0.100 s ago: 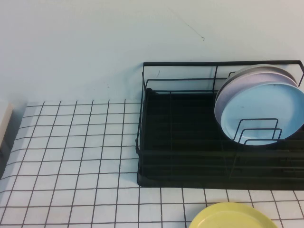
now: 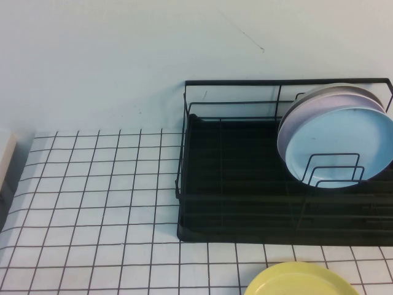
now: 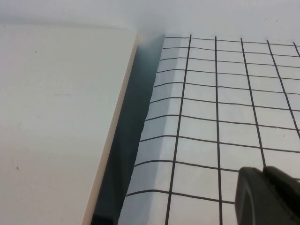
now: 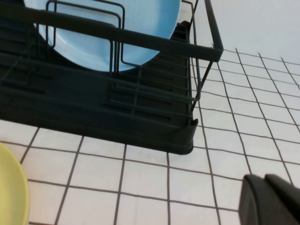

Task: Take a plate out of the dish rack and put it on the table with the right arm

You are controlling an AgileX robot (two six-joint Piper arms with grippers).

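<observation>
standing upright in the dish rack (image 2: 233, 184), the plate (image 2: 341, 144) leans at the rack's right end, its light blue face toward the near side and held behind low wire loops; a pale pink plate (image 2: 325, 93) stands just behind it, touching or nearly so. the rack sits toward the far right of the table (image 2: 92, 203), its base tray flat on the gridded surface. a yellow plate (image 2: 301, 281) lies flat at the near edge of the table, just in front of the rack and apart from it. my right gripper (image 4: 272, 200) hovers over bare grid squares off the rack's near right corner, only a dark tip showing; jaw state: cannot tell. my left gripper (image 3: 267, 197) is over the table's left edge beside a white panel (image 3: 56, 117); jaw state: cannot tell. neither arm appears in the high view.
</observation>
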